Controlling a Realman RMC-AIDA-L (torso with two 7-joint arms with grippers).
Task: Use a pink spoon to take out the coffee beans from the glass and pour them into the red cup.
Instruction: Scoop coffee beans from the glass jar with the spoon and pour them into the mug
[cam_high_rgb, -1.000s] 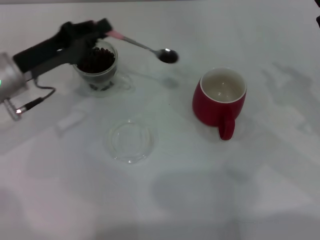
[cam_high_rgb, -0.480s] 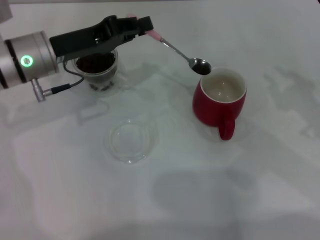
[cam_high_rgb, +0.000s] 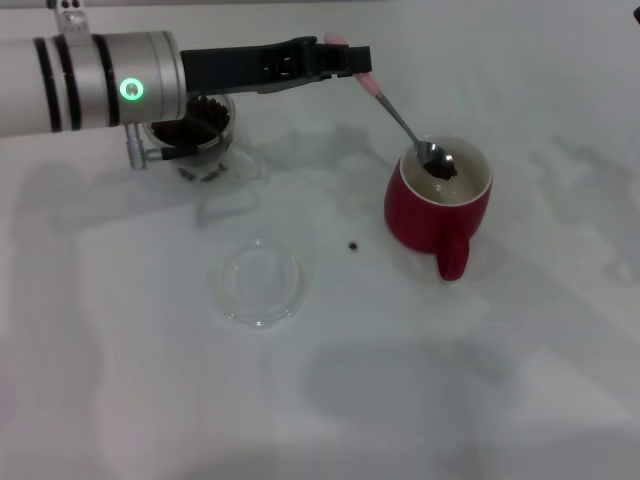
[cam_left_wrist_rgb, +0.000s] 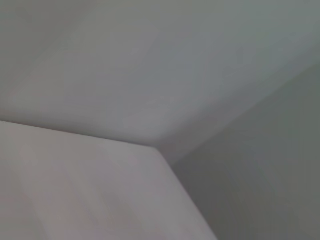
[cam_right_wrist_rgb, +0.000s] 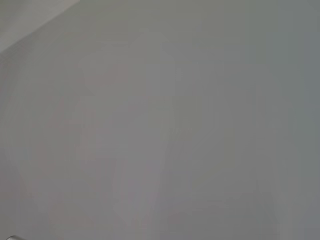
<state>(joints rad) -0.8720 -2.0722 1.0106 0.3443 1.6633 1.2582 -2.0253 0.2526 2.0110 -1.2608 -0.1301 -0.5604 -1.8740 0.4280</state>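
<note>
Left tool (cam_high_rgb: 352, 62) clenched on pink spoon (cam_high_rgb: 405, 124), loaded bowl poised beyond tool over red cup (cam_high_rgb: 440, 192), glass (cam_high_rgb: 195, 135) back beneath arm; pouring step judged underway, wrist roll required next to tip coffee beans (cam_high_rgb: 441, 168).

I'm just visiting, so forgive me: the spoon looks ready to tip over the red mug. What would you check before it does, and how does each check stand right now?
1. Left pincer clamped on the pink spoon: ok, it holds the pink handle end.
2. Spoon bowl above the red cup opening: ok, it sits inside the rim line.
3. Coffee beans on the spoon: ok, a dark load shows in the bowl.
4. No spills: not ok, one stray bean lies on the table between the clear dish and the cup.
5. Cup upright and steady: ok, handle facing the robot.
6. Glass with more beans in it: ok, though the arm partly hides it.
</note>
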